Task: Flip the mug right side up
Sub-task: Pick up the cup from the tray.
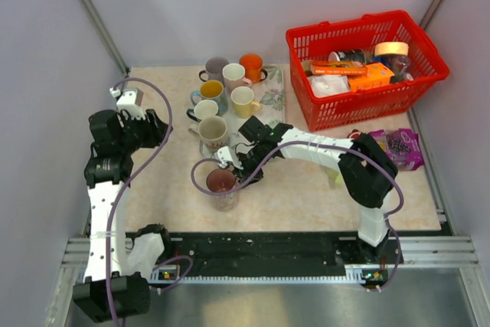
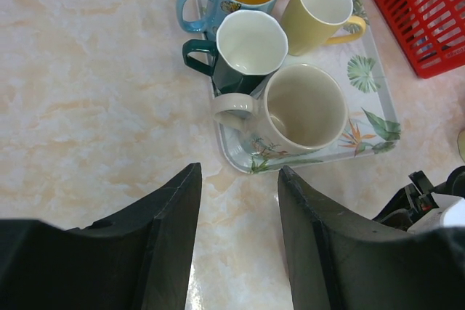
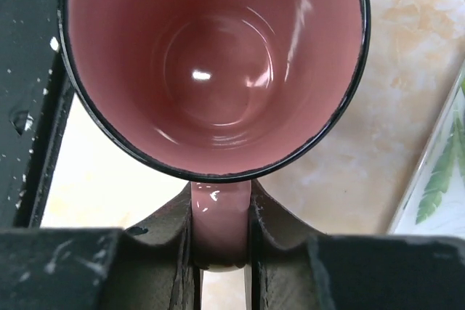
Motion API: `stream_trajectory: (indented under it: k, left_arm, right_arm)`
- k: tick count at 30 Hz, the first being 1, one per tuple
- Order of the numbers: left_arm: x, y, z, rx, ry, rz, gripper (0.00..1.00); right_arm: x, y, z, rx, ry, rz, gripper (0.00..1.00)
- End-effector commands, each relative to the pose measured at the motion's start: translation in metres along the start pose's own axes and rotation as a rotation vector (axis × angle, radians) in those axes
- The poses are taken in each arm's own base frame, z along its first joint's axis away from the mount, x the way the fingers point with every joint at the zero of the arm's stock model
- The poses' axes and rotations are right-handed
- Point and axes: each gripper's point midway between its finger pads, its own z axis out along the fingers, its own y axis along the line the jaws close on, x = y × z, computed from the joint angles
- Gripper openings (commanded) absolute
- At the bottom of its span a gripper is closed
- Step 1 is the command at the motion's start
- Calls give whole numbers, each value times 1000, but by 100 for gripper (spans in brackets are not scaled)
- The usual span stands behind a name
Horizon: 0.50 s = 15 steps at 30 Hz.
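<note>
Only at the wrist, shows right gripper [image 3: 221, 212] pinching handle of upright pink mug [image 3: 218, 70].
Elsewhere, finds left gripper [image 2: 240, 208] spread over marbled table [image 2: 87, 107] near tray [image 2: 378, 107], grey walls [image 1: 230, 5] around.

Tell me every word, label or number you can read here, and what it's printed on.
No text can be read in any view.
Printing on the orange box in the red basket: too small and blurred.
Printing on the purple packet: blurred.
The pink mug: no writing shows.
</note>
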Motion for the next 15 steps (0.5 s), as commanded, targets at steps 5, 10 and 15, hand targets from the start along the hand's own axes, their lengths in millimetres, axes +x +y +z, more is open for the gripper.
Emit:
stream_trajectory:
  k: [5,10,15]
  left_arm:
    - [-20,-3,-2,21,-74,51,52]
    - [-20,-3,0,23,-70,48,52]
    - [-18,-1,2,20,-63,36,52]
  right_arm:
    - [1,-2,-70,155,-22,-4,0]
    - [3,-3,-135,321,-106,113,0]
    - [12,-35,-184,643,-120,252,0]
